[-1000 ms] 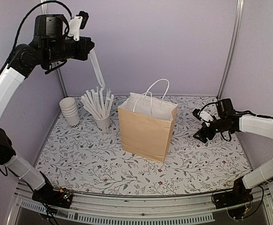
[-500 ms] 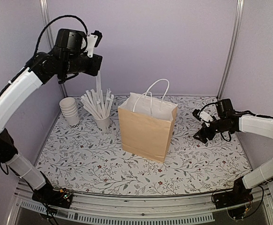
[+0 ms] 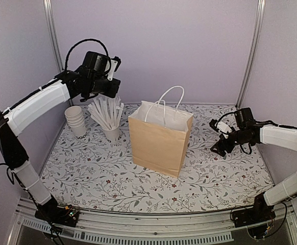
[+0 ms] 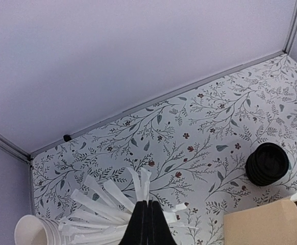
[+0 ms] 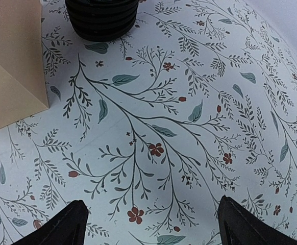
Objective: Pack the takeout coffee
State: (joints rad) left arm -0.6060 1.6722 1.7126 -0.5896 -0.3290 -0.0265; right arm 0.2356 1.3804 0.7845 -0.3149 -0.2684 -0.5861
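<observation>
As your left gripper [image 4: 148, 206] has dropped to the straws [image 3: 105, 112], pinched on one, right gripper [image 5: 151, 204] gapes empty; no coffee in sight.

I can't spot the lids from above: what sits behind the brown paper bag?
A stack of round black plastic lids stands behind the brown paper bag, seen from both wrist views. The bag covers it in the top view.

The bag [image 3: 160, 143] was matt brown kraft paper (white inside). The table cover [image 3: 113, 178] looked smooth, with a printed floral pattern. The stacked lids [image 5: 101, 18] were ribbed black plastic, faintly shiny; the straws [image 3: 105, 112] wore white paper; the left gripper [image 4: 148, 204] was matt black.
</observation>
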